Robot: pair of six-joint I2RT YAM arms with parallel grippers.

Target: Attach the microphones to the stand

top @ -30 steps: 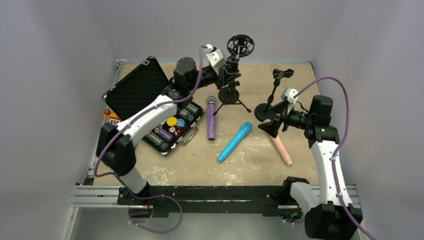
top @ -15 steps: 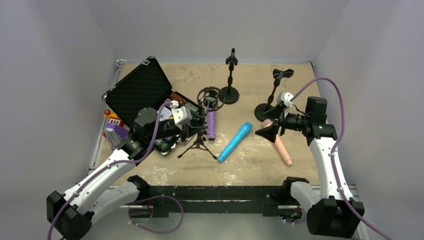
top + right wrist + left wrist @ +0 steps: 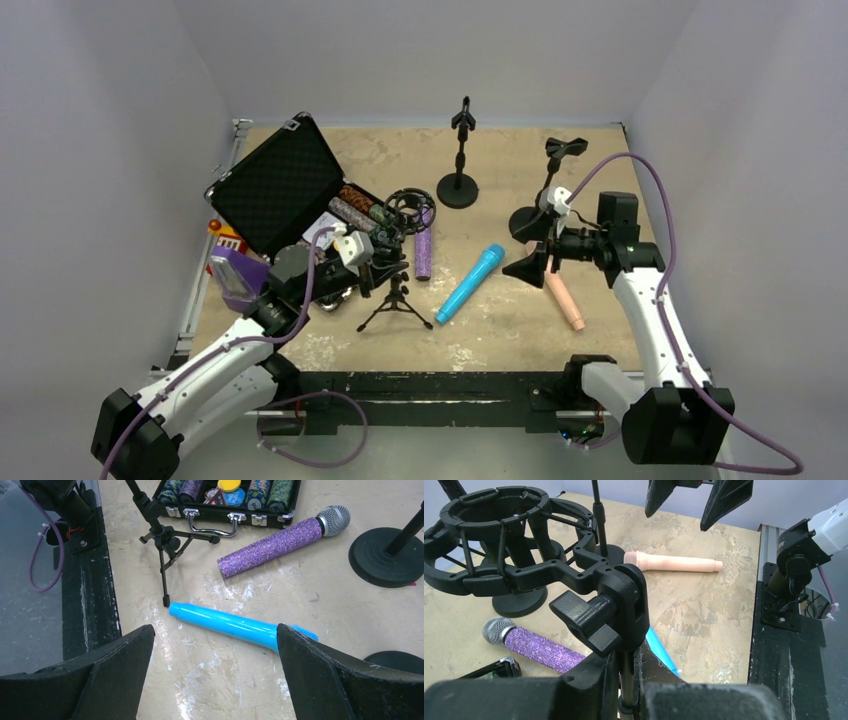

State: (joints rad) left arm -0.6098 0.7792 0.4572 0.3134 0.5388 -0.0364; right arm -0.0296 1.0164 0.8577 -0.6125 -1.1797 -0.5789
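Gripping the thin post of the tripod stand with the left fingers, shut tight around it just under the clamp knob. Above those fingers, on the same post: the round shock mount. Below them, 3 legs splayed down toward the bench; cannot tell whether every foot touches.

Just past the left fingers, lying flat on the bench: the purple microphone, grey mesh head pointing away from the arms' bases. To the left of those fingers, close by: the open case with poker chips inside.

Between the 2 sets of fingers, flat and slanted on the bench: the blue microphone, near the purple one but not touching it. In the right wrist view, low between the fingertips and ahead of them.

Holding nothing with the right fingers, spread wide and hovering above the bench. Directly beneath them and running back toward the right arm's base: the peach-pink microphone, flat, thicker end under the fingers.

Beyond the right fingers: the near round-base stand, upright, just behind them. Further off to their left: the far round-base stand, also upright. All 3 microphones on the bench, none on a stand.
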